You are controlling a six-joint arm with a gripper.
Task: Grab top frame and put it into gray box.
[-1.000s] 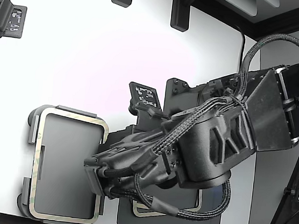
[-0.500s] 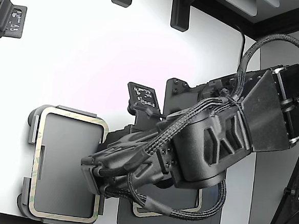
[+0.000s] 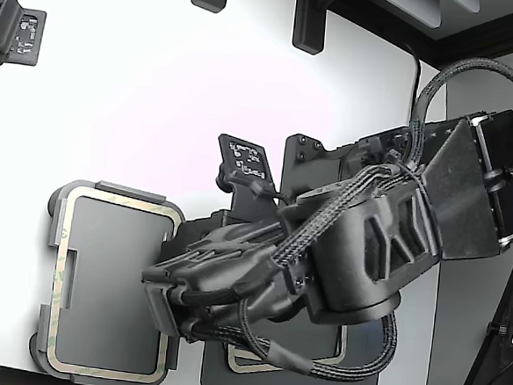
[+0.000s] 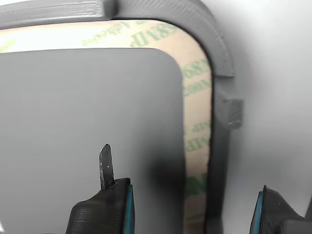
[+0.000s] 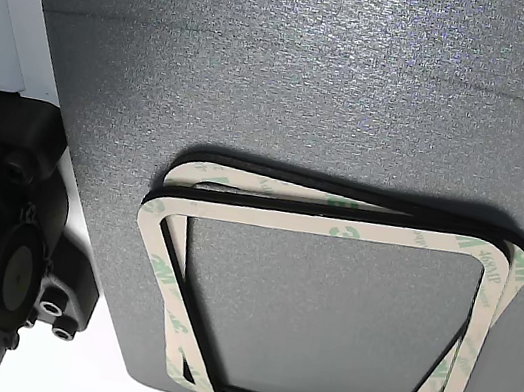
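The gray box (image 3: pixel 56 231) sits at the exterior view's lower left. A beige-tan frame (image 3: pixel 119 202) lies flat inside it along the rim. My gripper (image 3: pixel 157 296) hangs over the box's side nearest the arm. In the wrist view the gripper (image 4: pixel 190 209) is open. Its two fingertips (image 4: pixel 105 165) stand wide apart, astride the frame's strip (image 4: pixel 197 97) and the box wall (image 4: pixel 214 44), and hold nothing. Other frames alike (image 5: pixel 338 228) lie stacked on the darker mat (image 5: pixel 263 74) in the other view.
The dark mat (image 3: pixel 217 375) with the frame stack (image 3: pixel 245 361) lies under the arm at the exterior view's bottom. A black tag plate (image 3: pixel 245 161) stands beside the arm, another (image 3: pixel 21 31) at the far left. Black posts (image 3: pixel 308 24) stand at the back edge.
The arm dipped toward the box and then drew back slightly. The frame's side nearest the arm has shifted a little to the exterior view's left and sits within the box rim.
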